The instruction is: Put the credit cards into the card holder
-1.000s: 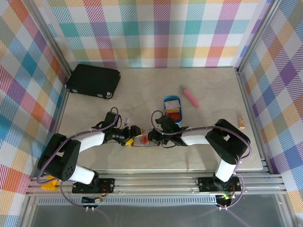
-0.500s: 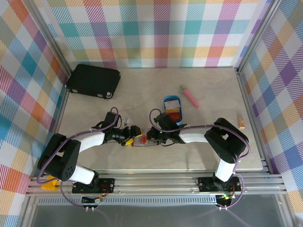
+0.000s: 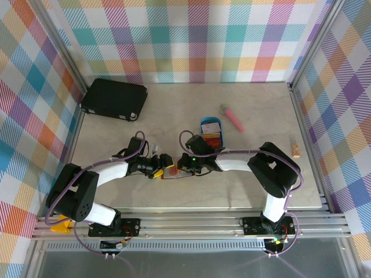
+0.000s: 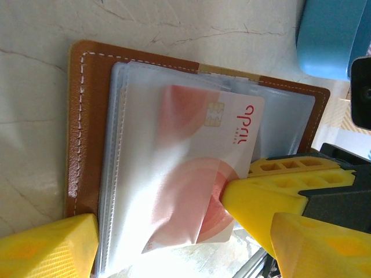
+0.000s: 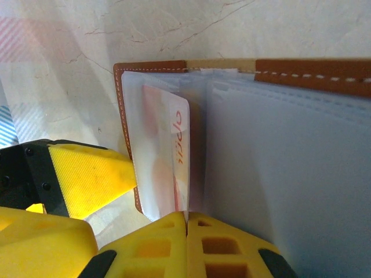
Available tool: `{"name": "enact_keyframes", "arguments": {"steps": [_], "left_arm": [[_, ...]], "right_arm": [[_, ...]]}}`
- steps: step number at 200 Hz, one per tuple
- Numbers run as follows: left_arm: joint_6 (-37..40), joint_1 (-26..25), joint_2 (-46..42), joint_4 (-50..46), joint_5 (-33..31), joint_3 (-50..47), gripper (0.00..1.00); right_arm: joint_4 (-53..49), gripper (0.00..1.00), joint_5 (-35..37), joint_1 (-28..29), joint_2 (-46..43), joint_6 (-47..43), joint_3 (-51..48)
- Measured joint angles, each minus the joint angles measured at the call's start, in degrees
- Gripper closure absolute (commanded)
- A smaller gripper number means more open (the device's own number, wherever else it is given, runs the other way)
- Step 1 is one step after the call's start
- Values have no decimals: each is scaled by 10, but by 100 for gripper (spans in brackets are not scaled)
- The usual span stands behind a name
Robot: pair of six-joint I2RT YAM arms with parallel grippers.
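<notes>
One credit card (image 4: pixel 232 127) half-seated in card holder (image 4: pixel 78 127) pocket; right claw (image 5: pixel 186 223) clamped on it, left claw (image 4: pixel 182 237) apart. Insertion judged unfinished.

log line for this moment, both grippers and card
step: card insertion | right gripper: shut on credit card edge | credit card: partly inside clear pocket | card holder: open | left gripper: open, at holder edge

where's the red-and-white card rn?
Left wrist view: the card sits partly inside a clear sleeve of the open card holder, its outer edge pinched by the right gripper.
</notes>
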Motion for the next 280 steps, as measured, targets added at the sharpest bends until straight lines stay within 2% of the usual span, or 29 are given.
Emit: {"name": "enact_keyframes", "arguments": {"steps": [8,35,69,127,171,199,224,280], "left_arm": [[0,0,0,-3,-2,1,22],[0,-1,0,-11,-3,5,22],[4,-4,0,-21,-4,10,23],[7,-4,0,-28,-4,17,23],[7,-4,0,-28,-5,17,24],[7,-4,0,-31,-14,17,32],[10,-4,-6,-38,-25,17,39],[16,-4,-14,-54,-43,17,43]], "right_arm": [[-7,99,0,0,2,-3,5],[-26,79,1,0,3,-13,12],[-67,69,8,2,1,-27,17],[-147,64,44,2,-33,-56,63],[-240,63,88,6,-24,-57,134],[-288,68,108,19,9,-66,183],[-318,67,113,22,31,-70,200],[-360,66,117,23,64,-72,233]]}}
